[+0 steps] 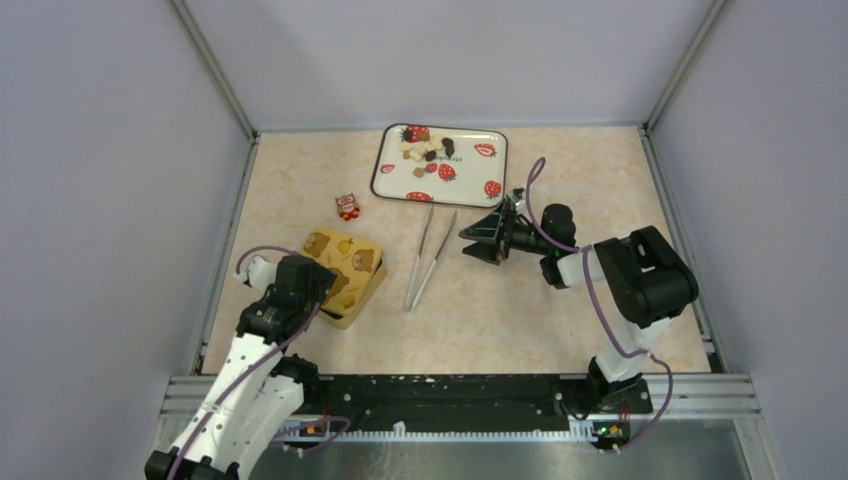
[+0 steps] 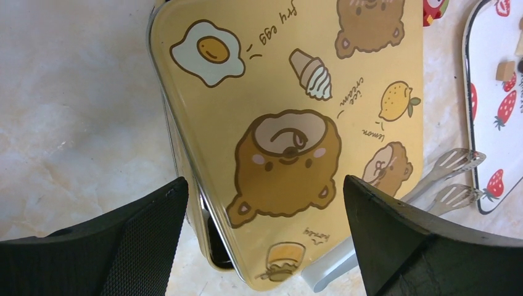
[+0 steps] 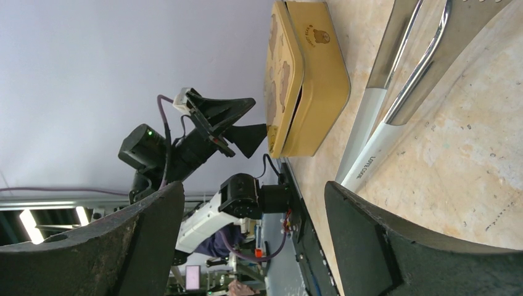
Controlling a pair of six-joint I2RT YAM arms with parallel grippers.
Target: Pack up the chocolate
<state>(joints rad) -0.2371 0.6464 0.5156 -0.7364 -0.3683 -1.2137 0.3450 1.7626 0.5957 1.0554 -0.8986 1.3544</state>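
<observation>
Left of tongs (image 1: 430, 258): left tool (image 2: 264, 191) hung spread wide, empty, over yellow bear tin (image 3: 324, 80), lid (image 2: 290, 123) askew. Beyond tongs: chocolate (image 1: 428, 148) lay heaped near far edge of strawberry tray (image 1: 470, 178). Just right of tongs: right tool (image 1: 482, 238) stood spread, empty, well above surface (image 1: 520, 320).
</observation>
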